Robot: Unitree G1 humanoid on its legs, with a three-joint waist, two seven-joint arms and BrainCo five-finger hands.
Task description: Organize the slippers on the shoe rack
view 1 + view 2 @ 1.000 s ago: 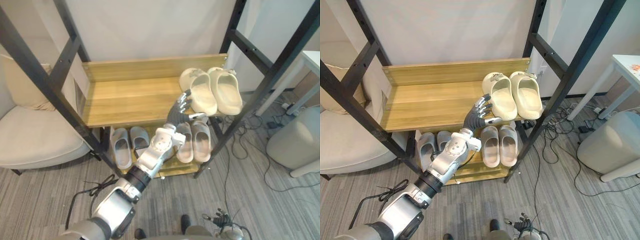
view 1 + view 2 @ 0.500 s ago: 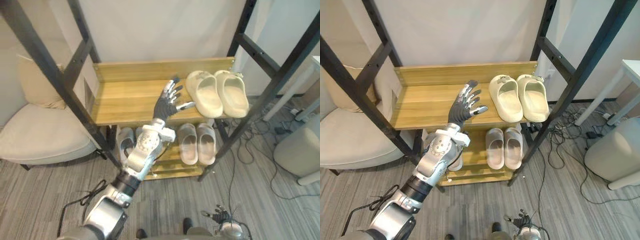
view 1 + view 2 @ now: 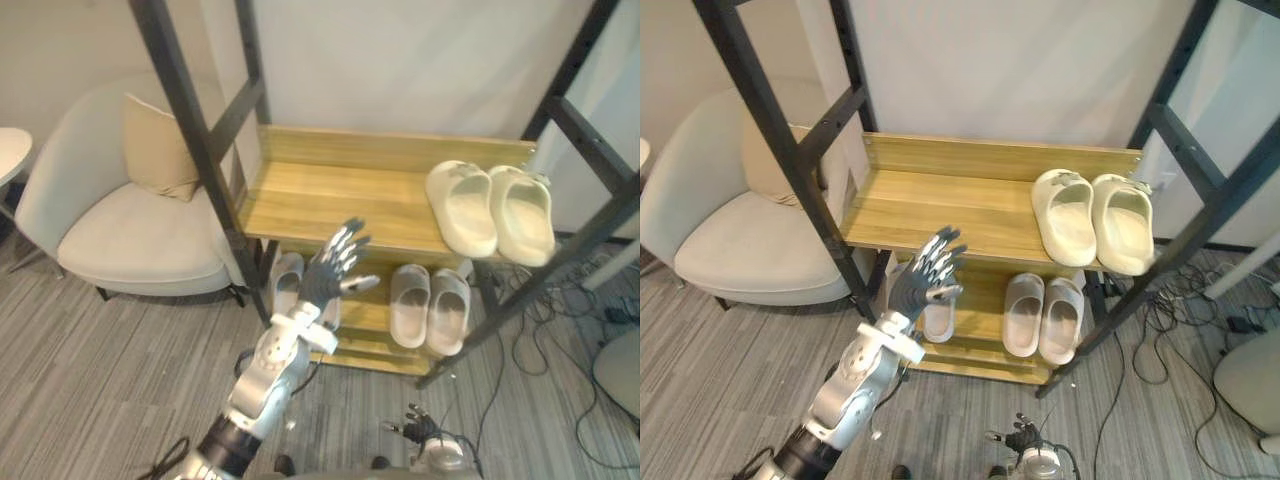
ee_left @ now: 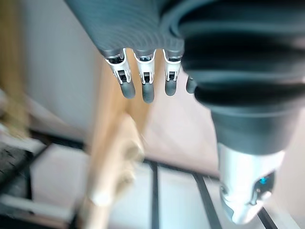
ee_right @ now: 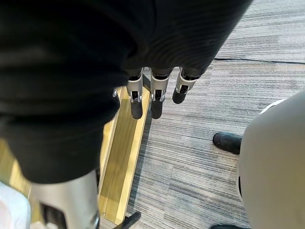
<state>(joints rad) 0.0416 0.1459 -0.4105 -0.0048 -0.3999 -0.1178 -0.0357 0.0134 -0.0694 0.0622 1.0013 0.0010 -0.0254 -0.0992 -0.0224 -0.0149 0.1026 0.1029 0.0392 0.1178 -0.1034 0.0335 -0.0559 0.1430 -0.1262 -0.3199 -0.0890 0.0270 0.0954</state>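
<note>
A pair of cream slippers [image 3: 490, 210] lies side by side at the right end of the rack's top wooden shelf [image 3: 340, 190]. On the lower shelf a pale grey pair [image 3: 430, 305] sits under them. Further left, another grey pair [image 3: 938, 318] is partly hidden behind my left hand [image 3: 335, 270]. That hand is raised in front of the rack's front edge with its fingers spread, open and holding nothing. My right hand [image 5: 152, 95] hangs low over the floor by the rack's bottom board, fingers straight.
A beige armchair [image 3: 130, 230] with a tan cushion [image 3: 160, 150] stands left of the rack. Black slanted rack posts [image 3: 190, 120] frame both sides. Cables [image 3: 540, 330] lie on the floor at the right, and a white table edge [image 3: 10, 150] shows far left.
The camera has swung left, bringing more of the armchair into view. My left hand has drawn back from beside the cream slippers, leftward and away from the top shelf. The slippers have not moved.
</note>
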